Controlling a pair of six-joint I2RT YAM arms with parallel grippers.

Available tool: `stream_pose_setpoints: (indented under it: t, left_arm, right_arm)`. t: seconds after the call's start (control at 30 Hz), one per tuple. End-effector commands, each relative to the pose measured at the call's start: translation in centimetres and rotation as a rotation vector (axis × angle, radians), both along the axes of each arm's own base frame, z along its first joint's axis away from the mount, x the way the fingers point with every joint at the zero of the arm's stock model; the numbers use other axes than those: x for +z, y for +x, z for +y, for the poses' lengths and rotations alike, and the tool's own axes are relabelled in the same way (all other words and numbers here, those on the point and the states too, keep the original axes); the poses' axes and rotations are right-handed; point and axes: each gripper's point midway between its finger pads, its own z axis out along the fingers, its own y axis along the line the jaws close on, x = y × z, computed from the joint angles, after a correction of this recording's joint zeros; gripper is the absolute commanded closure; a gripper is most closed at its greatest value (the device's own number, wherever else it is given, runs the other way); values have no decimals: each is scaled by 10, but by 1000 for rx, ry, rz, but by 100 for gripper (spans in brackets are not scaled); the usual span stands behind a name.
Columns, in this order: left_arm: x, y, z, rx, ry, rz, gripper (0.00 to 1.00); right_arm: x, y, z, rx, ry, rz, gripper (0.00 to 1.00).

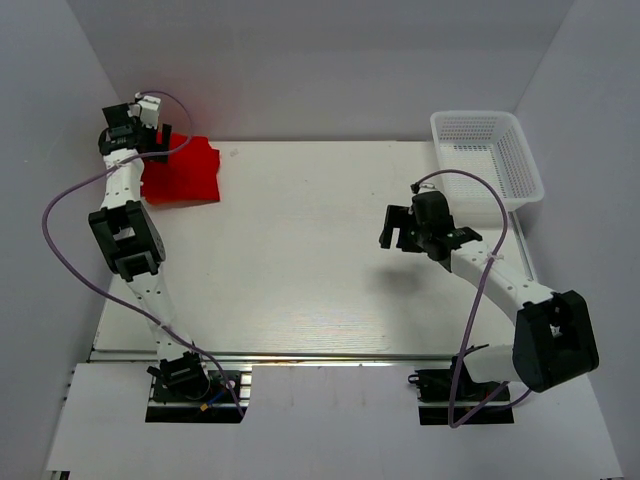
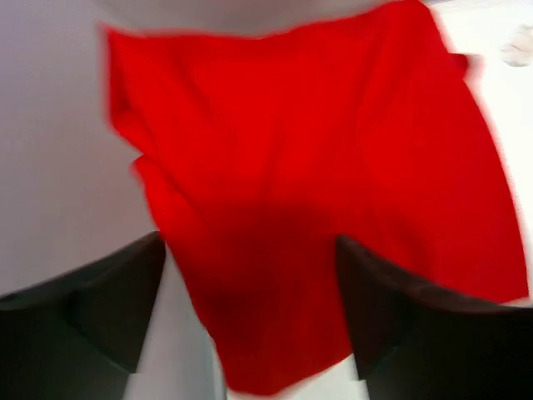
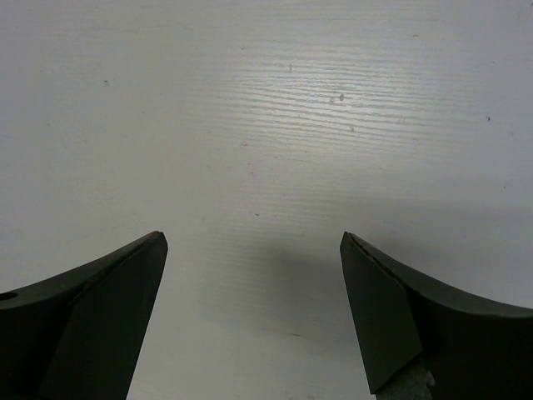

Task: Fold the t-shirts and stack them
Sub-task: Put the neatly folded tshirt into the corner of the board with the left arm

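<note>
Top external view, from the lower edge: both arm bases sit at the bottom of the frame, and the white table (image 1: 300, 250) stretches up from them. At centre right the right gripper (image 1: 395, 232) hovers over bare tabletop. In its wrist view its jaws stand wide apart with only wood grain between them (image 3: 254, 250), so it holds nothing and is probably waiting its turn.

Further up, the left arm reaches into the upper left corner, where the red t-shirt (image 1: 185, 172) lies as a compact folded block at the table's far edge. That corner looks like the chosen stacking spot. The left gripper (image 1: 160, 140) hangs over the shirt's far left side with its jaws apart (image 2: 250, 275), red cloth (image 2: 316, 167) filling the blurred space beneath them.

At the upper right the white mesh basket (image 1: 522, 165) looks empty. The orange t-shirt appears in no view.
</note>
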Motion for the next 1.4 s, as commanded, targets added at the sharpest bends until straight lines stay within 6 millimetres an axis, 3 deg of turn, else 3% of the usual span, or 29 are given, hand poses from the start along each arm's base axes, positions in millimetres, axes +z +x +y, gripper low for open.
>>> stream_pose_setpoints:
  t: [0.0, 0.13, 0.23, 0.27, 0.37, 0.53, 0.57, 0.6, 0.67, 0.7, 0.73, 0.77, 0.8, 0.83, 0.87, 0.9, 0.93, 1.0, 1.03, 1.13, 1.3, 1.37]
  left_arm:
    - [16, 7, 32, 207, 56, -68, 0]
    - [24, 8, 37, 250, 44, -88, 0]
    - [43, 3, 19, 213, 0, -118, 0]
    - [36, 1, 5, 193, -31, -102, 0]
    - [62, -2, -29, 99, -154, -157, 0]
    - [78, -21, -108, -87, -439, -106, 0]
    - [69, -28, -122, -69, -482, -74, 0]
    - [64, -34, -150, -79, -502, -49, 0]
    - [65, -66, -187, -106, -509, -83, 0]
    - [70, -82, -230, -178, -536, -100, 0]
    - [75, -112, -250, -225, -551, -160, 0]
    - [75, -129, -266, -262, -572, -173, 0]
    - [73, -147, -288, -281, -614, -167, 0]
    - [43, -167, -293, -262, -633, -130, 0]
    - [39, -181, -301, -270, -647, -133, 0]
    - [48, -203, -323, -321, -689, -145, 0]
    - [23, -221, -333, -334, -697, -93, 0]
    - [14, -240, -346, -325, -693, -81, 0]
    - [-5, -254, -360, -330, -667, -42, 0]
    - [-35, -284, -386, -355, -622, 33, 0]
    - [-61, -305, -407, -370, -528, 93, 0]
    - [-55, -307, -414, -384, -507, 76, 0]
  right_arm:
    - [20, 15, 13, 23, 43, -36, 10]
    - [22, 10, 19, 46, 72, -36, 10]
    - [25, 7, 20, 57, 83, -48, 10]
    - [27, 5, 19, 60, 89, -61, 10]
    - [33, 1, 18, 62, 109, -95, 10]
    - [42, -9, 14, 73, 121, -152, 10]
    - [43, -12, 12, 71, 127, -165, 10]
    - [45, -14, 13, 74, 135, -176, 10]
    - [43, -21, 9, 66, 152, -202, 10]
    - [50, -22, 7, 57, 161, -235, 10]
    - [34, -29, 1, 36, 149, -202, 10]
    - [35, -34, -2, 36, 155, -213, 10]
    - [35, -37, -3, 42, 151, -211, 10]
    - [23, -44, -6, 36, 137, -174, 10]
    - [23, -47, -6, 40, 137, -175, 10]
    - [28, -50, -7, 43, 145, -192, 10]
    - [20, -54, -8, 45, 142, -179, 10]
    - [26, -57, -8, 57, 151, -209, 10]
    - [22, -59, -10, 54, 149, -204, 10]
    - [15, -66, -14, 45, 144, -199, 10]
    - [0, -76, -27, 1, 106, -176, 10]
    - [4, -75, -29, -15, 114, -196, 10]
